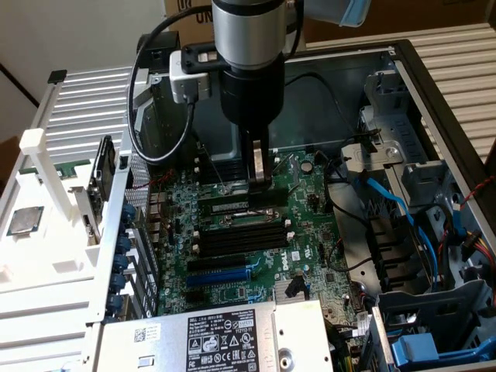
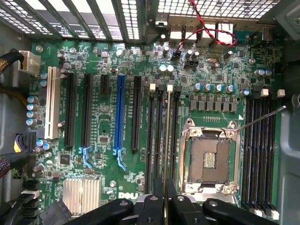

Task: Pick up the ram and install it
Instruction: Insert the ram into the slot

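1 pincer [image 1: 260, 183] pinching ram [image 2: 166, 136] | wrist: ram edge-on between DIMM slots [image 2: 152, 140]; ext: arm [image 1: 244, 46] over mobo [image 1: 310, 225]

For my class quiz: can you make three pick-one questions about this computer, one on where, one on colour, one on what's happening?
1. Where's the end effector? A over the green motherboard; B outside the case; C on the floor.
2. The one long coloured plastic slot is: A red; B blue; C yellow.
3. The thin dark green ram strip is: A lying loose; B gripped; C snapped.
Answers: A, it hangs above the board; B, blue among black ones; B, the end effector pinches it.
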### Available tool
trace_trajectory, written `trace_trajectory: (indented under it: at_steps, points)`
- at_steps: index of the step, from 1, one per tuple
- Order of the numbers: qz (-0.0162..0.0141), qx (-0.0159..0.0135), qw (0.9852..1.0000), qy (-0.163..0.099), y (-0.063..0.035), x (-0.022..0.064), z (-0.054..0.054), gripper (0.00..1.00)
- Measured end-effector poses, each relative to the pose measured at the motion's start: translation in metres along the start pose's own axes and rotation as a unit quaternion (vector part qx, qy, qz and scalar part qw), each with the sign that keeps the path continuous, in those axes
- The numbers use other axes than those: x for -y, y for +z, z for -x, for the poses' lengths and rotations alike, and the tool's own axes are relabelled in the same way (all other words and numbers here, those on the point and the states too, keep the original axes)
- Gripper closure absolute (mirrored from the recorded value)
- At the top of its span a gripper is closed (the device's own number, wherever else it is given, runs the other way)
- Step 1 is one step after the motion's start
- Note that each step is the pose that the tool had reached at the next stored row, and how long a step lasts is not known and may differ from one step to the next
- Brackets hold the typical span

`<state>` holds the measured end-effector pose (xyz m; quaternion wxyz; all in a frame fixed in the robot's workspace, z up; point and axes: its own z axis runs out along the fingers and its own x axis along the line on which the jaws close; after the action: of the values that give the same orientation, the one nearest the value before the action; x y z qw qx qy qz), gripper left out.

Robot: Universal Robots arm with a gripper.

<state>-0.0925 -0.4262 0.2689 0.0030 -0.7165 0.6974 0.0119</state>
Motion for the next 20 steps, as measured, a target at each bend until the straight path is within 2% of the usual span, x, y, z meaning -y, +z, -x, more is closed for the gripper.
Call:
trace_trajectory:
  at_steps: [14, 16, 20]
  points:
    - [0.0004, -0.0003, 1.0, 0.0, 0.0142, -0.0004, -0.004, 0.87]
    - [0.0004, -0.0015, 1.0, 0.0, 0.0152, -0.001, -0.004, 0.87]
    - [0.0006, -0.0061, 1.0, 0.0, 0.0169, -0.0014, -0.004, 0.87]
